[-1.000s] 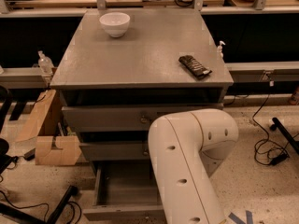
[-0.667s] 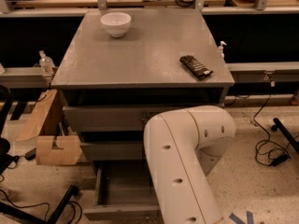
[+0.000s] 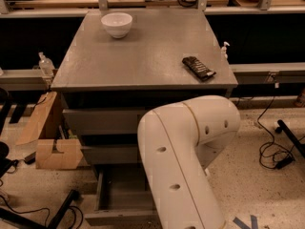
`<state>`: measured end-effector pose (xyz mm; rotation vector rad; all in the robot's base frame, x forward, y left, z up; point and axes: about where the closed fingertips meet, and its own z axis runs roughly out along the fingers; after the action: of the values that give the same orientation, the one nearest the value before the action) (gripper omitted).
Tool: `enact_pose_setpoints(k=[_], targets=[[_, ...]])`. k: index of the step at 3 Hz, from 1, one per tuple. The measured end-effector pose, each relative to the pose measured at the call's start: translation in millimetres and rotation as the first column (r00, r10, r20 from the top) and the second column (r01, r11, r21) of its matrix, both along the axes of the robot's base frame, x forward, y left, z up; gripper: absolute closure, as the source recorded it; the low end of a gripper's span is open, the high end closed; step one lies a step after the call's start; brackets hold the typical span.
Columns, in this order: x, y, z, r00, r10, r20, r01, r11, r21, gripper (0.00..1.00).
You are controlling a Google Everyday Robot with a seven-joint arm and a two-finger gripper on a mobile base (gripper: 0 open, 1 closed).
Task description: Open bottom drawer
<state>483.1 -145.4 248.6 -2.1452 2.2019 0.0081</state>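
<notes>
At the far left of the frame a cardboard box [image 3: 50, 149] leans by the cabinet [image 3: 143, 61], with a small clear bottle [image 3: 44, 63] on the rail above it. I can read no label on either. A white bowl [image 3: 116, 24] sits at the upper left of the cabinet top.

Low and left of centre, the bottom drawer [image 3: 121, 190] stands pulled out under the other two fronts, its shallow grey tray showing and empty as far as I can see. It was out this far a second ago, so the opening looks to me done or nearly so.

My arm [image 3: 186, 166] fills the lower middle. It has slid a little to the left over the last second and now covers more of the tray's right side. My gripper is somewhere behind it, down near the drawer front. It is hidden, so I cannot tell how it stands or whether it has hold of the knob.

To the right, a dark flat packet [image 3: 198, 68] lies near the cabinet's edge, its print unreadable
</notes>
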Motion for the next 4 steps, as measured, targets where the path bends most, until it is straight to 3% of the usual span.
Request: enact_pose_setpoints(k=[1, 2, 3, 4], targets=[[37, -16, -4, 0.9960, -0.005, 0.090, -0.001, 0.998, 0.069, 0.96], [62, -42, -15, 0.9852, -0.069, 0.157, 0.046, 0.989, 0.143, 1.00], [61, -40, -18, 0.9865, -0.064, 0.151, 0.042, 0.988, 0.147, 1.00], [58, -19, -46, 0.9921, -0.028, 0.123, 0.005, 0.982, 0.186, 1.00]])
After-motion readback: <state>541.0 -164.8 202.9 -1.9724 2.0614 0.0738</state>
